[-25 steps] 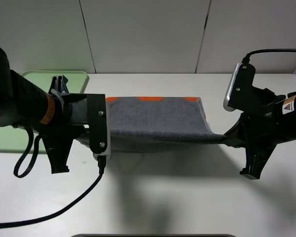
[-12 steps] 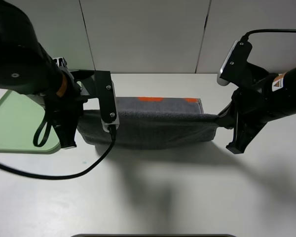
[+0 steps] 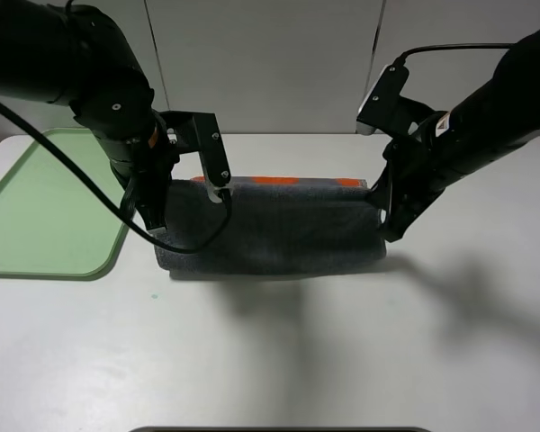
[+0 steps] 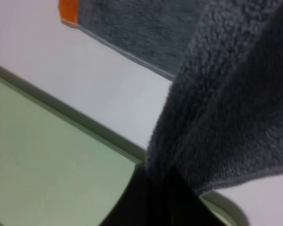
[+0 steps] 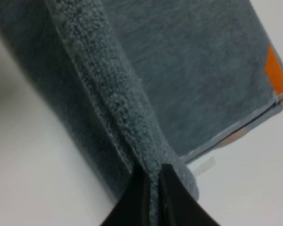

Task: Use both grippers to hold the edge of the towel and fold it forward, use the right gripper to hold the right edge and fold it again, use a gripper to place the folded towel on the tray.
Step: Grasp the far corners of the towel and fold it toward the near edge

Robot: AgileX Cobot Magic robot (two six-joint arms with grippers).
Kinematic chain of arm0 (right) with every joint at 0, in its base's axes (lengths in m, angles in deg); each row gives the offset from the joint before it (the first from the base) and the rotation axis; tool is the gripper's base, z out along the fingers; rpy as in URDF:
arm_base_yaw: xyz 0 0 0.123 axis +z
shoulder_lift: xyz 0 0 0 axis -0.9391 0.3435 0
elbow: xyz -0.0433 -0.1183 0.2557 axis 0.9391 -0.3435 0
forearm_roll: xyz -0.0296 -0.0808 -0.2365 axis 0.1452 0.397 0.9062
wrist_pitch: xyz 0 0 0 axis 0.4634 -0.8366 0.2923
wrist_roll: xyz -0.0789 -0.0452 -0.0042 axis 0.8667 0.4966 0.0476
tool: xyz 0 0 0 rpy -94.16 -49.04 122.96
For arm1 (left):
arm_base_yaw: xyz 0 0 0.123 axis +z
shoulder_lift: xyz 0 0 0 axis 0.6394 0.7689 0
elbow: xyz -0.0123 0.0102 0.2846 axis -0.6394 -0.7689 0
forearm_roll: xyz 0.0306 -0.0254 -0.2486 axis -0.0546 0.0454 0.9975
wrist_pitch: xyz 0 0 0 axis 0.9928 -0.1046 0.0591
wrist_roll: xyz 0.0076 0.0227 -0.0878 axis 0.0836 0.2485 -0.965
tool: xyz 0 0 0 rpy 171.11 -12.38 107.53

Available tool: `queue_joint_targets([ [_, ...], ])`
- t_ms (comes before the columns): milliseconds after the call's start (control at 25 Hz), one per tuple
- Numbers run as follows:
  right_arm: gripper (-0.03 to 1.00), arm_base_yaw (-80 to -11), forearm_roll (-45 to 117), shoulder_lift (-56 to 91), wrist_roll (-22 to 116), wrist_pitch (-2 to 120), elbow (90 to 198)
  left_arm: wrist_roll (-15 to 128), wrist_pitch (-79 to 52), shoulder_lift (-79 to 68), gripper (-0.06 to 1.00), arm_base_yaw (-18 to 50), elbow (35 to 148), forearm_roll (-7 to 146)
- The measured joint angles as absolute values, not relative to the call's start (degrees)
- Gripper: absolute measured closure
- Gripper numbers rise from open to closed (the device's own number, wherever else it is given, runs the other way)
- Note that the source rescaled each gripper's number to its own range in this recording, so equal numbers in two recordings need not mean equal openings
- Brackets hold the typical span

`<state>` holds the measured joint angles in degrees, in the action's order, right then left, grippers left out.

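Though half-folded, towel (image 3: 274, 238) long side-to-side.

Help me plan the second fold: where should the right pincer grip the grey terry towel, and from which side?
Probably the doubled right short edge of the grey terry towel, near its middle, approached from the right: both layers will lie stacked there, so one pinch takes them together.

Towel (image 3: 272, 236) edge carried fwd, not yet folded over.

One towel (image 3: 270, 238), one tray (image 3: 36, 216), one table (image 3: 342, 360) and two grippers (image 4: 160, 181) (image 5: 153, 174).
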<state>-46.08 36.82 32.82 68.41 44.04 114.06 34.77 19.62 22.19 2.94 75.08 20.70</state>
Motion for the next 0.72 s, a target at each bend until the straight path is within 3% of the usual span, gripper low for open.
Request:
queue_joint_targets([
  [720,0.97,-50.5,37.9,44.6,68.0,53.5,121.5,39.1,11.1,32.9,0.94,10.0,83.6,20.2],
])
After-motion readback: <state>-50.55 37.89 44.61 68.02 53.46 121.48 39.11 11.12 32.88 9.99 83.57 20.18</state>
